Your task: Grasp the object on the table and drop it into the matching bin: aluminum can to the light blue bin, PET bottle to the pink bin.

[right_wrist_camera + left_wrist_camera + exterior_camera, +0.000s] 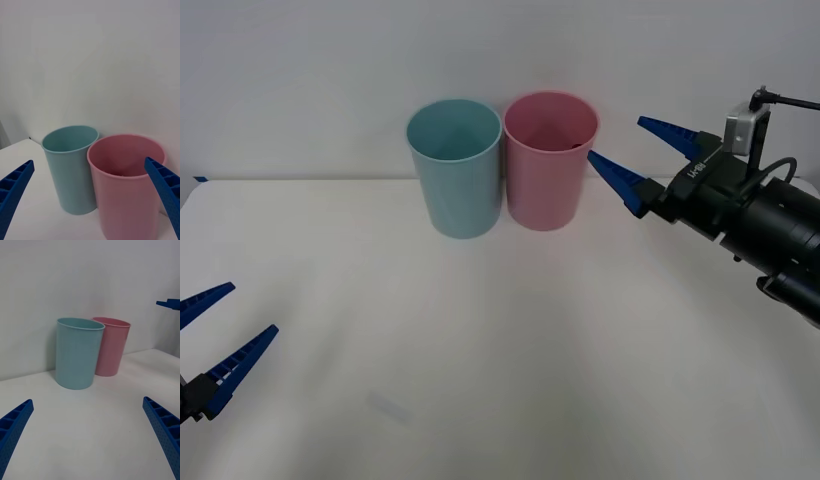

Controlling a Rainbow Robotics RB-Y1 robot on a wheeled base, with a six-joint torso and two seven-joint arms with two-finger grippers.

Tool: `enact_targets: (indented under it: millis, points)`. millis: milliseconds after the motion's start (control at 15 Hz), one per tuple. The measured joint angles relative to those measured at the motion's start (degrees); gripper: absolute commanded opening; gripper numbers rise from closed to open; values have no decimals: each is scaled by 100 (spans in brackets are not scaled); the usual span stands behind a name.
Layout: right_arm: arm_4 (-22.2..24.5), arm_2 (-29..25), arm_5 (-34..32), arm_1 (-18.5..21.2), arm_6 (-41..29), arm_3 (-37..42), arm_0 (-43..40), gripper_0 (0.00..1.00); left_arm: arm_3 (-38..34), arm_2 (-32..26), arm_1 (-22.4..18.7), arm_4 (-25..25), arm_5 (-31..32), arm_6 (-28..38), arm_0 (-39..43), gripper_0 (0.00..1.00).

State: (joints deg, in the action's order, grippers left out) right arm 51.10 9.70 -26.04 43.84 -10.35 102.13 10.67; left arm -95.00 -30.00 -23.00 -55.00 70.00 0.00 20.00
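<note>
Two bins stand side by side at the far edge of the table, walls touching or nearly so: light blue bin on the robot's left, pink bin on its right. Both upright, round, tapered toward the base, smooth-walled, rims open.

Front view: right gripper held in the air higher than the pink bin's rim, on its right side, fingers spread wide apart, nothing between them. Left gripper in the air over the near left part of the table, well apart from both bins, fingers likewise spread, holding nothing.

Right wrist view looks down into the bins from close range. Inside the pink bin, a faint dark patch low against the inner wall; too indistinct to say whether it is the bottle. The front view shows a small dark patch in there too. Light blue bin interior reads plain as far as it shows.

Left wrist view gives the bins side on: light blue bin nearer, pink bin partly behind it. One blue finger of the right gripper is well above rim height.

Bottle's whereabouts: cannot tell from these views.
</note>
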Motion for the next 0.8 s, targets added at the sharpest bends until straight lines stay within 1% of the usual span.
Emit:
enact_targets:
  millis: [267, 467, 667, 800]
  points:
    - [3, -451, -713, 2, 255, 10, -677, 100, 0, 0, 0, 0, 0, 0, 0, 100]
    - [-20, -762, -1128, 2, 899, 10, -1174, 100, 0, 0, 0, 0, 0, 0, 0, 100]
    - [-150, -996, -1386, -1, 1468, 19, -1732, 100, 0, 0, 0, 0, 0, 0, 0, 100]
    - [-213, -1151, -1522, -22, 1663, 47, -2058, 100, 0, 0, 0, 0, 0, 0, 1, 100]
